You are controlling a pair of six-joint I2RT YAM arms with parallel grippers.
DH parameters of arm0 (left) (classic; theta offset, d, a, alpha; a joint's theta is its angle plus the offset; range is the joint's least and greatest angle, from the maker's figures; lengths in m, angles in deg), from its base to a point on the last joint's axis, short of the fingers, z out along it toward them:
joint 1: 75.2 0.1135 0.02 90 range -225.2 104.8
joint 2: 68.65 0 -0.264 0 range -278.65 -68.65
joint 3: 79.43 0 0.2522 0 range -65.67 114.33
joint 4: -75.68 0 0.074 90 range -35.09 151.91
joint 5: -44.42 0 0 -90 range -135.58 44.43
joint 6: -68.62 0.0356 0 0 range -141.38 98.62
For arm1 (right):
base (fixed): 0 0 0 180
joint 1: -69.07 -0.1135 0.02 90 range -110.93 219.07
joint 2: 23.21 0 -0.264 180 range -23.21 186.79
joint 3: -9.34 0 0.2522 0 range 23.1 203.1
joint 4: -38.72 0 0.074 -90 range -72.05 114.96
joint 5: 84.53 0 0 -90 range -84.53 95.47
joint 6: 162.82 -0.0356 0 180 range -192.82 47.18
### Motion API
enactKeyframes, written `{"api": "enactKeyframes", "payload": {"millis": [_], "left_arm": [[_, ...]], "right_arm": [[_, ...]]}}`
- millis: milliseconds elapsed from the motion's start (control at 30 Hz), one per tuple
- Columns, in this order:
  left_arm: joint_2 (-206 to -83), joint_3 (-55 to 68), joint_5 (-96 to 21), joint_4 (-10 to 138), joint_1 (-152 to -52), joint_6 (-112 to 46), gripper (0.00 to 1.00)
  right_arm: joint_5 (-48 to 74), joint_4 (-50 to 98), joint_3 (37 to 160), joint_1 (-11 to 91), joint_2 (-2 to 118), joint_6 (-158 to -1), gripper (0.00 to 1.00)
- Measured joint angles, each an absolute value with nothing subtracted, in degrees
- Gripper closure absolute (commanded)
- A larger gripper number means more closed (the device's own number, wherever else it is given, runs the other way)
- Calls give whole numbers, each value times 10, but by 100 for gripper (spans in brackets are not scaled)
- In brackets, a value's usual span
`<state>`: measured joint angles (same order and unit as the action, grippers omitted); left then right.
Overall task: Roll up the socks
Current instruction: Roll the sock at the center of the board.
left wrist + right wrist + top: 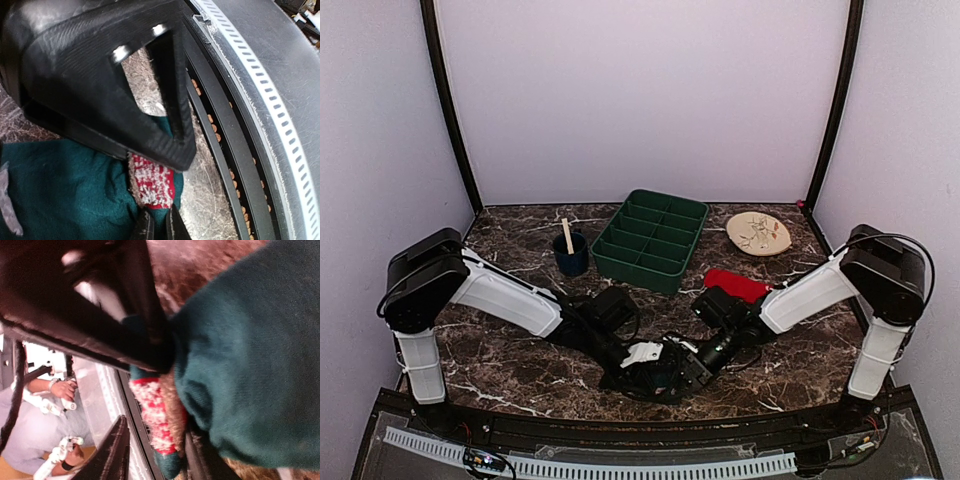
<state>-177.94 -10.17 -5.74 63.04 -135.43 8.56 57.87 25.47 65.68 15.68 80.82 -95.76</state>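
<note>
A dark blue round cup [570, 254] on the brown marbled tabletop [510, 370] holds a pale wooden stick [566, 235]. Just right of it sits a green plastic compartment tray [652, 240].

At the table's near edge, the dark teal-green fabric sock [65, 190] is bunched around its own white-speckled red band. The left gripper [165, 192] pinches that band tight. The right gripper [145, 400] stands parted, with the bundle between its fingers.
</note>
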Motion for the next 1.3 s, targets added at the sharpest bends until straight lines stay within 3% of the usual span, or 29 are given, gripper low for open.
{"api": "enactKeyframes", "payload": {"millis": [133,567,833,1300], "left_arm": [[-1800,-76,-26,604,-1343,79,99],[-1829,-44,50,536,-1295,46,99],[-1874,10,115,448,-1268,28,99],[-1929,64,201,320,-1234,28,99]], "right_arm": [[561,254,649,159,786,-962,54],[460,272,600,163,716,-969,54],[326,278,564,155,644,-942,54],[119,268,583,12,625,-847,54]]}}
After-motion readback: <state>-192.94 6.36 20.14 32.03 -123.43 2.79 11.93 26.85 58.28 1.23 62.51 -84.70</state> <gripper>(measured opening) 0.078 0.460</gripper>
